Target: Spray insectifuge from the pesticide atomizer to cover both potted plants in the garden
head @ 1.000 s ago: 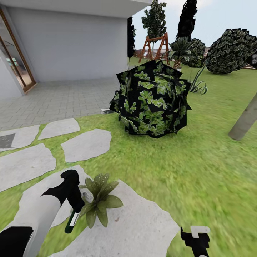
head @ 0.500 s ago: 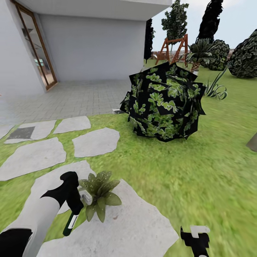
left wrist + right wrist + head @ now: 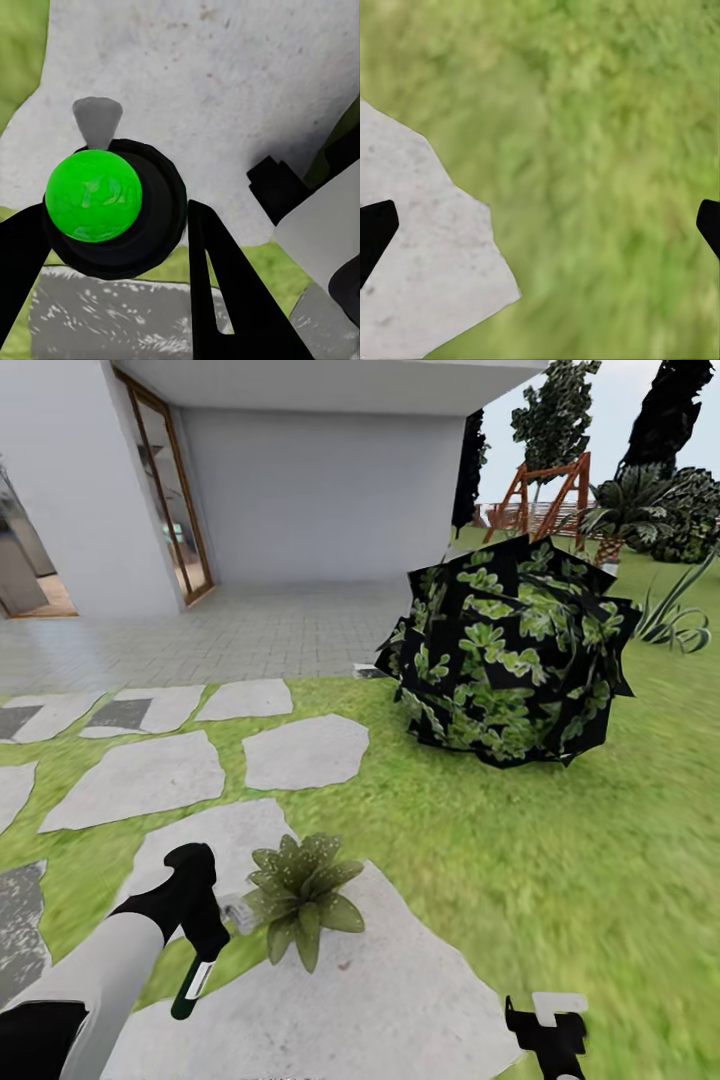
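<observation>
**Atomizer Held at First Plant**

My left gripper (image 3: 205, 945) is clamped on the pesticide atomizer (image 3: 192, 985), nozzle just beside the potted plant (image 3: 303, 890) standing on a stepping stone (image 3: 400, 1000). No legible label shows on the bottle. My right gripper (image 3: 548, 1028) is spread wide, holding nothing, over the lawn (image 3: 520, 860).

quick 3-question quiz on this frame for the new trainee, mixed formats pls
1. True or false: the left gripper is shut on the pesticide atomizer.
2. The potted plant sits on: A) bare lawn B) a stepping stone C) the paved patio.
3. Fill in: in the right wrist view, the right gripper hangs with its fingers spread over grass and the edge of a ____.

Key: 1 true; 2 B; 3 stepping stone.
</observation>
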You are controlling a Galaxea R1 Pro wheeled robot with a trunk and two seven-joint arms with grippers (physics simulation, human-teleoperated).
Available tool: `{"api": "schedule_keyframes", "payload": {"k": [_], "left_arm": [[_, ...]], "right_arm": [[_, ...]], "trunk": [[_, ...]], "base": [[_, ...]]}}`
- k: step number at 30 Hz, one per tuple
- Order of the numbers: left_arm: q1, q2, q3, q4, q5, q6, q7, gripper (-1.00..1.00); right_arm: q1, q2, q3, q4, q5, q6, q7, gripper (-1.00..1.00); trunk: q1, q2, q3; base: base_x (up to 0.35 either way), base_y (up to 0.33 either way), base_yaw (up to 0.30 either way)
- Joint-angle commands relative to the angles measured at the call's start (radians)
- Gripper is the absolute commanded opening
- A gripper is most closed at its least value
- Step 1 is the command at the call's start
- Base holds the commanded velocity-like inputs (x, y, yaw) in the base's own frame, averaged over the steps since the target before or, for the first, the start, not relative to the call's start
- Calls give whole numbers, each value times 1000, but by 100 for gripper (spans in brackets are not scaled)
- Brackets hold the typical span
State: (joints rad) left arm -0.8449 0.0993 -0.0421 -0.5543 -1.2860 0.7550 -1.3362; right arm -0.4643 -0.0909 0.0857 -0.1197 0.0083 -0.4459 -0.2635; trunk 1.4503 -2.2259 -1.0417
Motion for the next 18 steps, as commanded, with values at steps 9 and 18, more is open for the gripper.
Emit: {"api": "schedule_keyframes", "payload": {"k": [9, 18], "left_arm": [[0, -6, -4, -5, -3, 10, -5, -100], [0, -8, -3, -9, -3, 11, -5, -100]], "right_arm": [[-1, -2, 8, 1, 2, 0, -7, 100], [-1, -4, 8, 0, 1, 0, -8, 100]], "trunk": [[0, 0, -1], [0, 0, -1]], "base": [[0, -59, 43], [-182, -197, 1]]}}
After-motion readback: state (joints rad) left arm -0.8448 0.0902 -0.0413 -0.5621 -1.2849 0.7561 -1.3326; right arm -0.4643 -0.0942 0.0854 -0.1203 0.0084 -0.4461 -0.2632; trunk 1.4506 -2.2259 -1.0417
